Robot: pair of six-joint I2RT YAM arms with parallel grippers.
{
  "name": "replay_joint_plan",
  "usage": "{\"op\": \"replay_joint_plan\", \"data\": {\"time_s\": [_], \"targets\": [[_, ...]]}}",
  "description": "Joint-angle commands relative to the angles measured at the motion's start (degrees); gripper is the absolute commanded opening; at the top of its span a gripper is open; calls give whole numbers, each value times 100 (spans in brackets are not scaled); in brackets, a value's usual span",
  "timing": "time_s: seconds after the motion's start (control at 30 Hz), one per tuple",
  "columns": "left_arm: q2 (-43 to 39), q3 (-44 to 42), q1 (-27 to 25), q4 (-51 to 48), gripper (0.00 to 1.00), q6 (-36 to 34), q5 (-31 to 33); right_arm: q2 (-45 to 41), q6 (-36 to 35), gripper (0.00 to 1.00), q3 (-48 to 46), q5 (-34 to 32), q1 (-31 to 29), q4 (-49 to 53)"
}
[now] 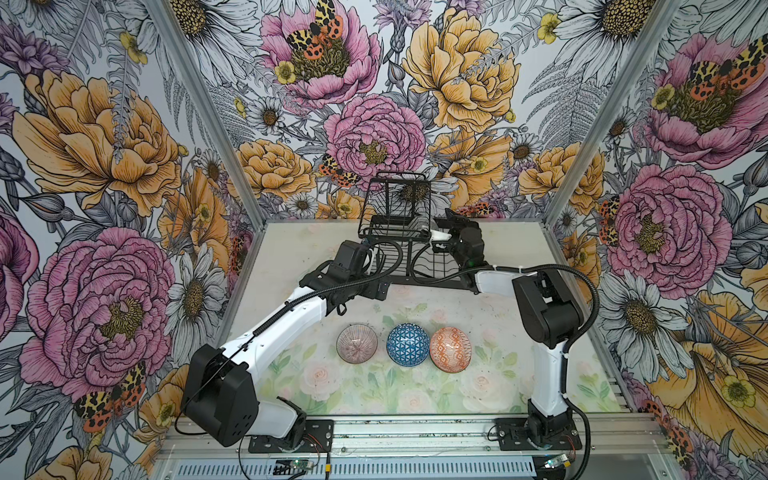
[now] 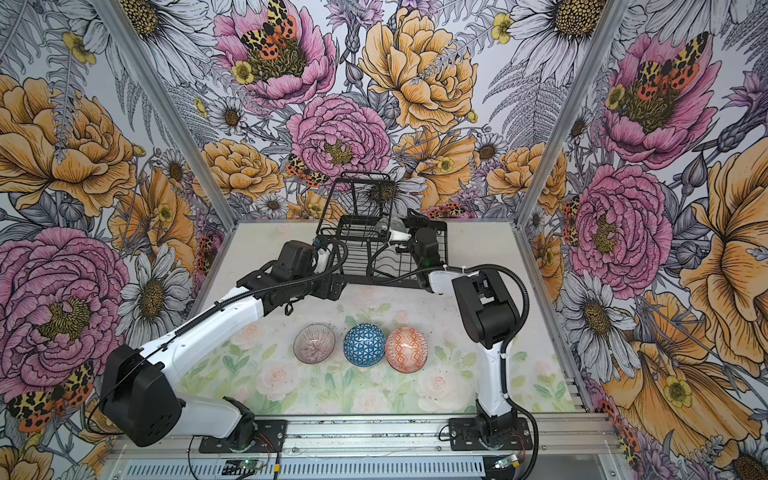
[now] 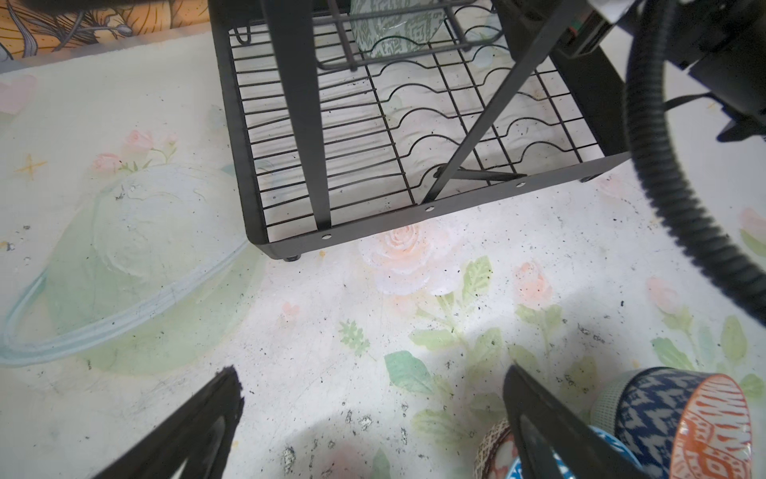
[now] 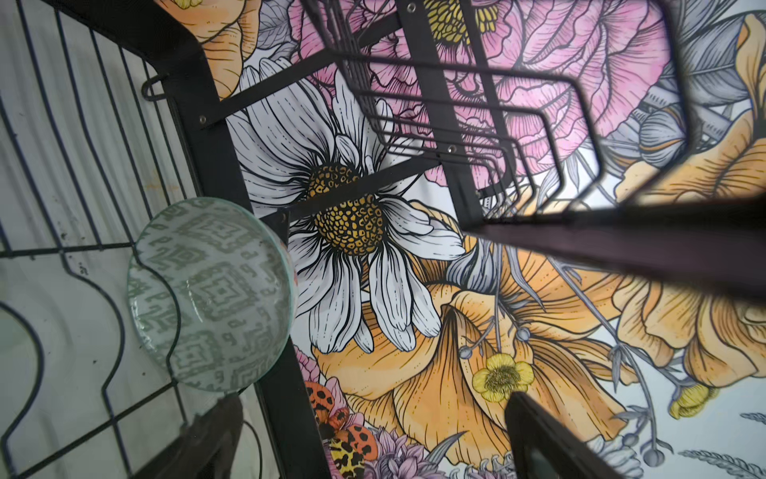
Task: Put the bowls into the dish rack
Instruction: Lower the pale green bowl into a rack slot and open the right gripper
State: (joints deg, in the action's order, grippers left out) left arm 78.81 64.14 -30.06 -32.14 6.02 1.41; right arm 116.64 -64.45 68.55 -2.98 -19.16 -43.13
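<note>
Floral-papered walls (image 1: pixel 104 137); rose-print counter (image 1: pixel 374 390). Pink-striped bowl (image 1: pixel 356 344), blue bowl (image 1: pixel 408 345), orange bowl (image 1: pixel 450 349): rowed on counter. Grey-green bowl (image 4: pixel 211 294): in dish rack (image 3: pixel 373 226). Left pincer (image 3: pixel 373 381): apart, over counter. Right pincer (image 4: pixel 373 410): apart, beside grey-green bowl.

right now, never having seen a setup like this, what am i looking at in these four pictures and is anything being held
The machine is a left arm and a right arm, mounted at the near edge of a table. Two pictures look down on the whole scene; the other two come from a camera on each arm's wrist. At the far side stands a black wire dish rack, with a grey-green bowl sitting in it. Three more wait in a row on the table: a pink-striped bowl, a blue lattice bowl and an orange-white bowl. The left gripper is open above bare table in front of the rack; the right gripper is open beside the racked bowl. Neither holds anything.
</note>
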Motion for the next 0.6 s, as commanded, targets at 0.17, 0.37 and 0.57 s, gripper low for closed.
{"op": "replay_joint_plan", "data": {"time_s": [0.17, 0.37, 0.57], "targets": [[-416, -277, 41, 57, 99, 143, -141, -1230, 913, 100, -1156, -592, -96, 16], [-496, -280, -97, -6, 99, 180, -64, -2259, 1503, 100, -1771, -941, -250, 710], [-580, -260, -295, -172, 99, 208, 116, -3312, 2393, 99, -2005, -1425, -530, 2165]]}}
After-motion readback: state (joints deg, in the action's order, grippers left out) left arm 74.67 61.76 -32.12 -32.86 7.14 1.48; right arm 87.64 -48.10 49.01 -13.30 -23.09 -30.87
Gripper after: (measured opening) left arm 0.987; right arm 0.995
